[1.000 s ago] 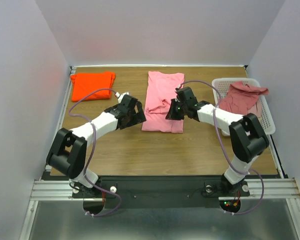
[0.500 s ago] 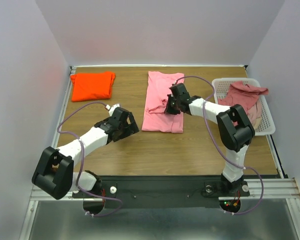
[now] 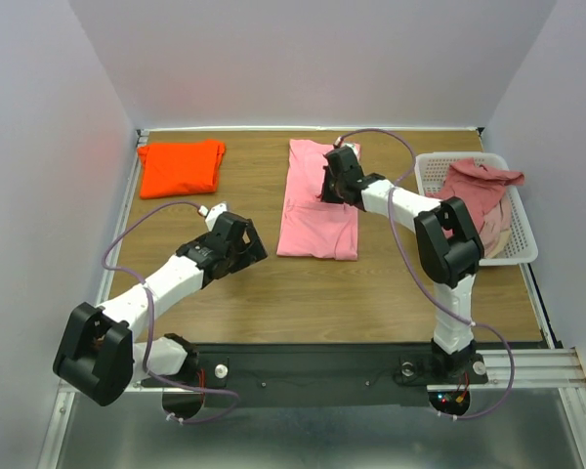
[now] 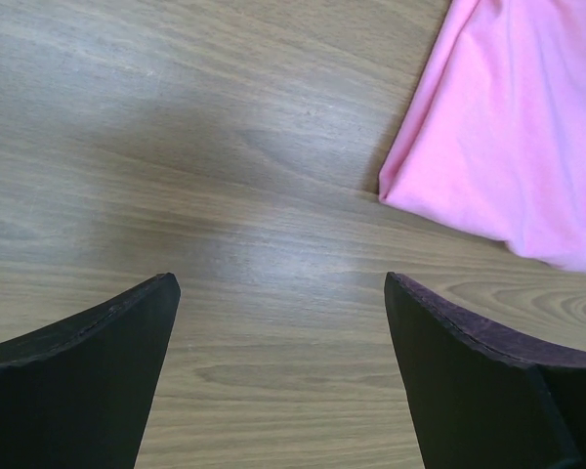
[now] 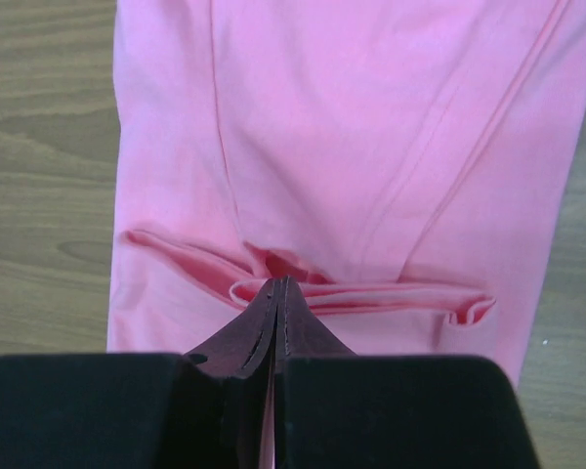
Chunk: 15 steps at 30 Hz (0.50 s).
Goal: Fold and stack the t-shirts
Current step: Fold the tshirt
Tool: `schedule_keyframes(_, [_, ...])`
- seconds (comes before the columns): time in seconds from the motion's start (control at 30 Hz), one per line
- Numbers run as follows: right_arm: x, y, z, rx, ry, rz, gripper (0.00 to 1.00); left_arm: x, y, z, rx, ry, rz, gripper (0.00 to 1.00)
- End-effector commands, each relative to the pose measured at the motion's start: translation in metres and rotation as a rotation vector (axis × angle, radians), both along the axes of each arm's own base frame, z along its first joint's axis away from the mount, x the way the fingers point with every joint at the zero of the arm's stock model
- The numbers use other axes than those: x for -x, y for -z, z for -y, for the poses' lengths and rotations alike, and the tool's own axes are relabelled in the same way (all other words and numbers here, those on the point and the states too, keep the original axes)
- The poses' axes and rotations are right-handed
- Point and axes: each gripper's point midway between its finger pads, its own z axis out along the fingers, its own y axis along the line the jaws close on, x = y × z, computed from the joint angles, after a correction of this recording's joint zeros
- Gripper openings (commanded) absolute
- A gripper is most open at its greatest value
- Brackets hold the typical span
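Right fingers (image 5: 254, 327) pinched a fold of the pink tee (image 5: 371, 117), left fingers (image 4: 78, 391) spread beside it; you needed a level pull.

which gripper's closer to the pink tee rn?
Right. The right gripper sits on the pink t-shirt, jaws shut on a fold of it. The left gripper hangs open over the bare table, off the shirt's near-left corner.

Long-folded pink t-shirt (image 3: 314, 223) mid-table, orange t-shirt (image 3: 181, 167) folded far-left, dusty-rose t-shirts (image 3: 474, 191) heaped in basket (image 3: 523, 240)
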Motion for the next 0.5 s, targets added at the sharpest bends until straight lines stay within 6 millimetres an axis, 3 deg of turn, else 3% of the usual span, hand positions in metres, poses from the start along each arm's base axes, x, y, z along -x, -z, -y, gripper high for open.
schedule_keyframes(0.0, [-0.032, -0.031, 0.006, 0.043, -0.003, 0.122, 0.01, 0.005, 0.003, -0.010, -0.018, -0.027, 0.001, 0.98])
schedule_keyframes(0.07, [-0.029, -0.038, 0.006, 0.044, -0.017, 0.132, 0.01, 0.005, 0.004, -0.006, 0.000, -0.016, 0.003, 0.98])
schedule_keyframes(0.1, [-0.026, -0.054, 0.006, 0.029, -0.020, 0.157, 0.02, 0.005, 0.005, -0.003, 0.008, -0.008, 0.003, 0.98])
schedule_keyframes(0.17, [-0.017, -0.068, 0.010, 0.008, -0.015, 0.169, 0.05, -0.001, 0.002, 0.005, 0.038, 0.014, 0.026, 0.98])
schedule_keyframes(0.23, [0.006, -0.084, 0.022, -0.017, 0.003, 0.178, 0.11, -0.005, 0.001, 0.016, 0.065, 0.057, 0.029, 0.98])
schedule_keyframes(0.27, [0.025, -0.065, 0.032, -0.016, 0.025, 0.127, 0.15, -0.009, 0.001, 0.024, 0.085, 0.080, 0.031, 0.98])
schedule_keyframes(0.3, [0.037, -0.064, 0.037, -0.026, 0.035, 0.116, 0.22, -0.012, 0.001, 0.028, 0.089, 0.097, 0.035, 0.98])
schedule_keyframes(0.33, [0.078, -0.084, 0.047, -0.134, 0.052, 0.114, 0.54, -0.024, -0.005, 0.045, 0.127, 0.150, 0.055, 0.98])
schedule_keyframes(0.37, [0.078, -0.084, 0.047, -0.135, 0.053, 0.114, 0.54, -0.023, 0.003, 0.044, 0.117, 0.150, 0.035, 0.98])
schedule_keyframes(0.4, [0.102, -0.057, 0.054, -0.130, 0.048, 0.047, 0.67, -0.025, 0.003, 0.051, 0.130, 0.180, 0.031, 0.98])
schedule_keyframes(0.43, [0.116, -0.070, 0.053, -0.182, 0.027, 0.058, 0.91, -0.029, 0.005, 0.060, 0.147, 0.205, 0.023, 0.98])
schedule_keyframes(0.47, [0.127, -0.062, 0.055, -0.191, 0.023, 0.035, 1.00, -0.031, 0.007, 0.063, 0.151, 0.218, 0.019, 0.98])
